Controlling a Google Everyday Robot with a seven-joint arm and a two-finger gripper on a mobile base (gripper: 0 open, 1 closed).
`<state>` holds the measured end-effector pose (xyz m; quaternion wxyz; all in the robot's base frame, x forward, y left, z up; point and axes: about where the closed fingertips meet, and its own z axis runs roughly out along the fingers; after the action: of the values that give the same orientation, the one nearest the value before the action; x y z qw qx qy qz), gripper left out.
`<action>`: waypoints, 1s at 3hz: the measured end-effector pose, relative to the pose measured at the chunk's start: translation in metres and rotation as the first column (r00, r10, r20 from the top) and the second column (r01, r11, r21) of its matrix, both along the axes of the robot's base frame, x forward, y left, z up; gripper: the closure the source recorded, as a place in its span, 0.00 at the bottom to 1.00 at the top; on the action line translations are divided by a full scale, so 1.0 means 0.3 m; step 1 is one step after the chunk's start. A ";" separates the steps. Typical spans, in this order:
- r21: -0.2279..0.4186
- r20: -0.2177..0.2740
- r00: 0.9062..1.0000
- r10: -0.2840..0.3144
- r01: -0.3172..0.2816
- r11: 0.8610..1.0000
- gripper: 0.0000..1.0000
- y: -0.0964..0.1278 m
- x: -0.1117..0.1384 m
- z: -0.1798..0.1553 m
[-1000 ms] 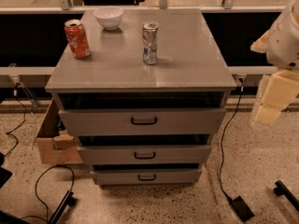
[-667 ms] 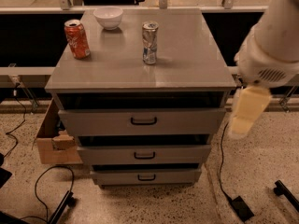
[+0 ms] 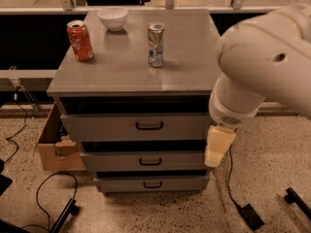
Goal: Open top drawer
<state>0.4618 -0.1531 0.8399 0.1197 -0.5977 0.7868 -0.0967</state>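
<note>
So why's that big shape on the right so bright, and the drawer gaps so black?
Camera view: the arm is near the lens, catching warm light; its hand hangs by the lower right corner of the top drawer. Each gap lies in shadow under an overhang; the cabinet top shows a faint sheen.

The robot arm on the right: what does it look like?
The arm is a bulky, rounded off-white shell with one small dark hole and a ribbed collar below. Its gripper, a pale cream block, hangs at the middle drawer's right end.
</note>
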 end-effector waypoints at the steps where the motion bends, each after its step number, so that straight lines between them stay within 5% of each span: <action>1: 0.059 0.003 1.000 0.030 -0.031 0.998 0.00 0.073 0.036 -0.122; 2: 0.084 -0.015 0.994 0.106 -0.104 0.991 0.00 0.222 0.112 -0.336; 3: 0.081 -0.016 0.994 0.107 -0.105 0.991 0.00 0.225 0.115 -0.343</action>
<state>0.4963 -0.0856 0.7370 0.1406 -0.6343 0.7584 -0.0527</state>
